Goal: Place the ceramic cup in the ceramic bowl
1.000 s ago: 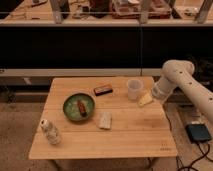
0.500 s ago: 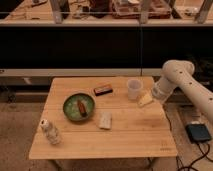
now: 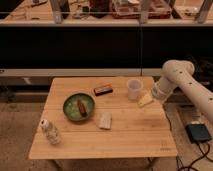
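The ceramic cup [image 3: 134, 89] is a small white cylinder standing upright at the back right of the wooden table [image 3: 125, 137]. The ceramic bowl [image 3: 78, 107] is round and green, left of centre, with a brown oblong item lying in it. My gripper [image 3: 155, 95] is at the end of the white arm, low over the table's right edge, just right of the cup and apart from it. A pale yellow finger is part of the gripper.
A dark flat box [image 3: 103, 90] lies behind the bowl. A pale packet [image 3: 105, 120] lies in front of centre. A whitish bottle [image 3: 50, 131] lies at the front left. A dark shelf unit [image 3: 100, 45] stands behind the table. A dark device with cables [image 3: 198, 133] sits on the floor at the right.
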Available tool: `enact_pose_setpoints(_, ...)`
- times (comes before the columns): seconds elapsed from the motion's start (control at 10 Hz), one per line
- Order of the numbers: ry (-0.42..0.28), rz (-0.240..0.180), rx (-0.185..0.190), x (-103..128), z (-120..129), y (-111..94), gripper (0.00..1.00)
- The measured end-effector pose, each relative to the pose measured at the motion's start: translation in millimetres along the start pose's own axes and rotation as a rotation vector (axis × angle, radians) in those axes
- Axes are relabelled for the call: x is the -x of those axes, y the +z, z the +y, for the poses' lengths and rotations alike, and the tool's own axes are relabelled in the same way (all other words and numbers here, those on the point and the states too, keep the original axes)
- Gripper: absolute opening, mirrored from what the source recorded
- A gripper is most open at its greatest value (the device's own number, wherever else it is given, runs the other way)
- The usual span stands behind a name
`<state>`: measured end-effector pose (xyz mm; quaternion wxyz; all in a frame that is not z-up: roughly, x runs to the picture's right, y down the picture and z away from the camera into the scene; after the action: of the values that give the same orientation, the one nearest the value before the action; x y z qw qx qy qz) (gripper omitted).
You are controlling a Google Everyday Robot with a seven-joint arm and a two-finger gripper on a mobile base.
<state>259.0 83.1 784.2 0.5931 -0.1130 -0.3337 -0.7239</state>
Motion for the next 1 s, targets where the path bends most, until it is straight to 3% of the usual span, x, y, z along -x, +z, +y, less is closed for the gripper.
enact_pose_setpoints(0.4,0.004,0.001,-0.002,-0.6,0.0,-0.2,0.8)
enact_pose_setpoints(0.5,0.032,0.016,-0.012,-6.2,1.4,-4.5,0.8)
enact_pose_setpoints(0.7,0.113,0.068,-0.033,-28.0,7.4,-23.3,0.8)
enact_pose_setpoints(1.0,0.221,0.196,-0.063,-77.5,13.9,-65.9,0.8)
